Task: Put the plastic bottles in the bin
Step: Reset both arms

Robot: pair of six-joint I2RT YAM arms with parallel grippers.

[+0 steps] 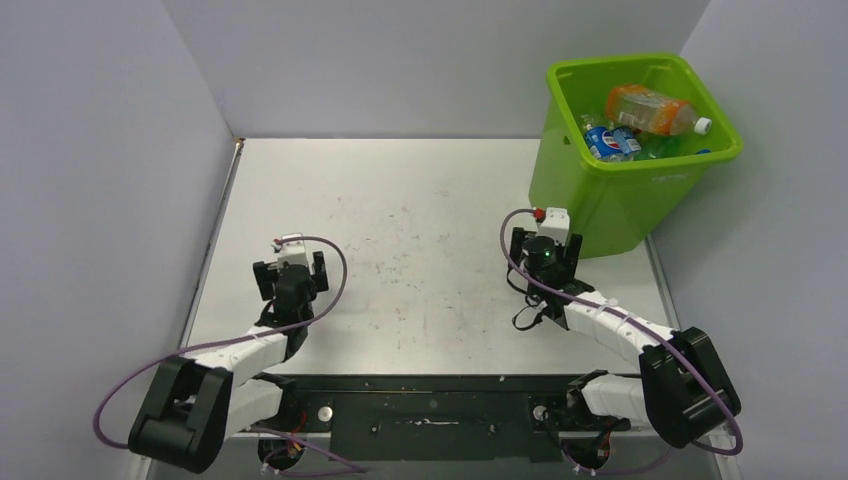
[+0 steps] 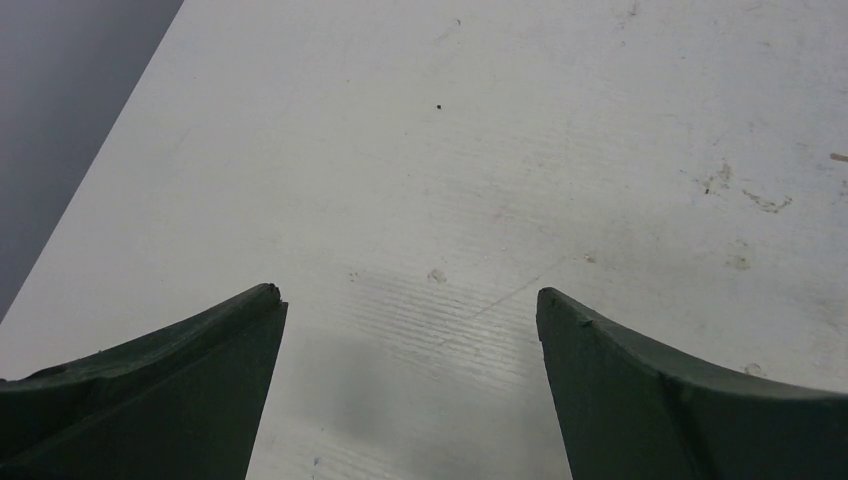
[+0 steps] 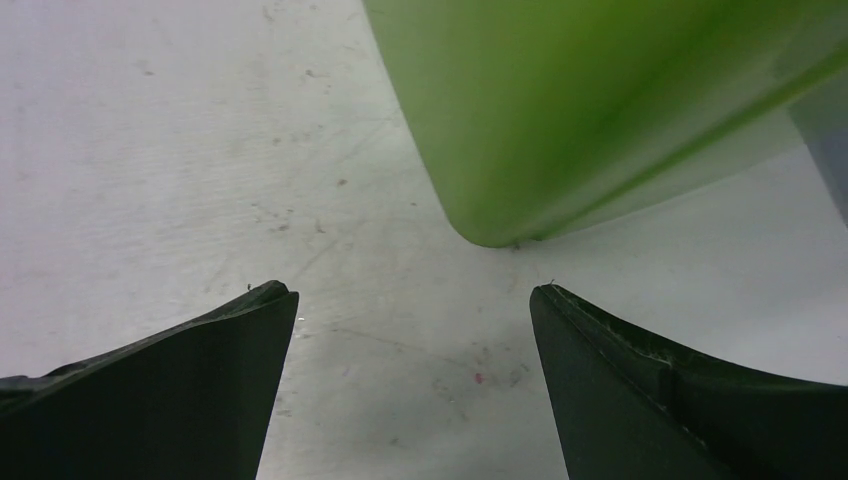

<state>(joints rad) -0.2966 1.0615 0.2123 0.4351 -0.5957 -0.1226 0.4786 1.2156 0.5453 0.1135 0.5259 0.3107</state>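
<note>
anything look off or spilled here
Nothing spilled. The bin stands upright at the far right corner, turned slightly askew to the table edges, bottles inside. The left gripper and right gripper are open and empty. The table is only scuffed.

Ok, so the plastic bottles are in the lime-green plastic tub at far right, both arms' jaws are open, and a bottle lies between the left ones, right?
Not quite. The left gripper has nothing between its open jaws: the left wrist view shows only the white table there. The crushed plastic bottles do lie in the lime-green plastic tub, and the right gripper is open too.
</note>
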